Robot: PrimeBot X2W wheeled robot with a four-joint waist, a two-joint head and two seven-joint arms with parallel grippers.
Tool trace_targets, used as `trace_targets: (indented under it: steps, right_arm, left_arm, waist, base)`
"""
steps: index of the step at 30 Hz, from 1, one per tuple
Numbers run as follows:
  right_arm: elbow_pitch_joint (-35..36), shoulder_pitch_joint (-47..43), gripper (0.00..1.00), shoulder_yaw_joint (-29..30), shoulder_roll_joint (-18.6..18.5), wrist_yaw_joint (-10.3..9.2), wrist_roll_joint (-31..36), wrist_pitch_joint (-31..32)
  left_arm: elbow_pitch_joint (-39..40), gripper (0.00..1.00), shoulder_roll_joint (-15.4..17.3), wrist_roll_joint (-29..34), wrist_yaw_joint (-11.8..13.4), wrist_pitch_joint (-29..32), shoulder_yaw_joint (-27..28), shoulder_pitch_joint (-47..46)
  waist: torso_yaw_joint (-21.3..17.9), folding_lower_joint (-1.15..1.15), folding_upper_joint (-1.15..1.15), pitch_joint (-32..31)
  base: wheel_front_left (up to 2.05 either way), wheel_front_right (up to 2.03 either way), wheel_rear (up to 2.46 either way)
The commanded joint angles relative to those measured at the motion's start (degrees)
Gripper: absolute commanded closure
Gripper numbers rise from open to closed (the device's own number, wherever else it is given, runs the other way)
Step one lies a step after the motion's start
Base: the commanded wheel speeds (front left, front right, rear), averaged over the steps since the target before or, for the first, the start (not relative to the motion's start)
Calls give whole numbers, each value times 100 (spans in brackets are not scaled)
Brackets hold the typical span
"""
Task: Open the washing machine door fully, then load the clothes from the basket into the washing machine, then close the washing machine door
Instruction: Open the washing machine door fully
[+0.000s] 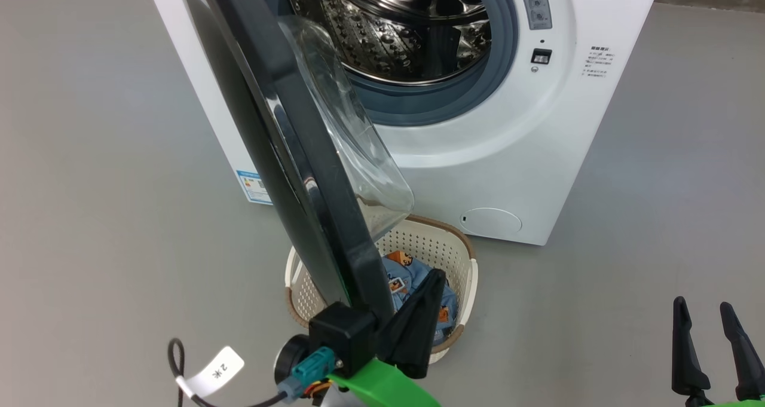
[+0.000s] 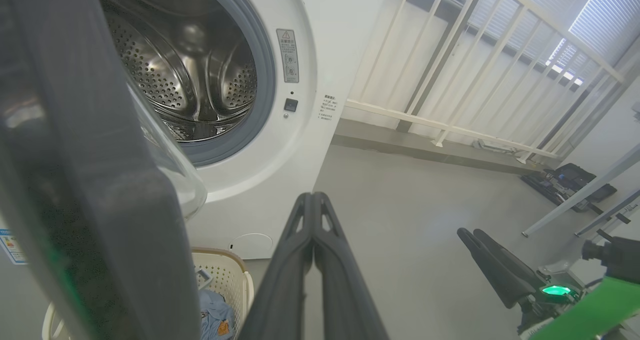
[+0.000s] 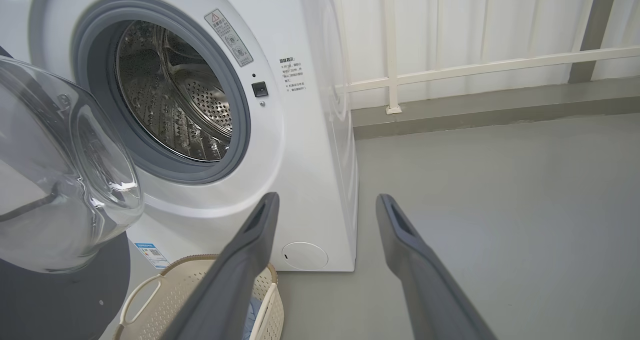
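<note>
The white washing machine [image 1: 490,156] stands ahead with its steel drum [image 1: 388,30] exposed. The washing machine door [image 1: 281,156] is swung out towards me, seen edge-on, its glass bowl [image 1: 352,132] bulging to the right. Under the door's lower edge sits the cream basket [image 1: 442,245], holding light blue printed clothes [image 1: 412,278]. My left gripper [image 1: 438,275] is shut with nothing between its fingers, just right of the door's rim and above the basket; whether it touches the door I cannot tell. My right gripper [image 1: 705,308] stands open at the lower right, apart from everything. The right wrist view shows its fingers [image 3: 260,225] spread before the machine.
Grey floor surrounds the machine. A white railing [image 2: 450,70] on a raised kerb runs behind and to the right. A black case [image 2: 565,180] lies on the floor by the railing. A cable with a white tag [image 1: 218,368] hangs at my left wrist.
</note>
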State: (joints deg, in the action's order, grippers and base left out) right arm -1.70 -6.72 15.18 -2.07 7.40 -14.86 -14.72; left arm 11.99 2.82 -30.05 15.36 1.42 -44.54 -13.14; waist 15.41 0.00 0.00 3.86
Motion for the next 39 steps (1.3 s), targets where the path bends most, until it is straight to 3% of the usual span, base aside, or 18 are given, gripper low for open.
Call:
trace_targets:
  steps: [1, 12, 39]
  right_arm:
    - [118, 205, 0, -170, -81, 9, -73, -28]
    - [142, 215, 0, -183, -81, 9, -41, -28]
    - [127, 318, 0, -201, -81, 9, 7, -28]
  left_arm:
    - [71, 100, 6, -36, 9, -64, 208, -60]
    - [-278, 100, 7, -187, 11, -226, 337, -29]
    - [-293, 100, 102, -87, 128, -376, 473, -242]
  waist:
    - [0, 0, 0, 6]
    - [43, 0, 0, 99]
    - [407, 0, 0, 278]
  base:
    - [0, 0, 0]
    - [0, 0, 0]
    - [0, 0, 0]
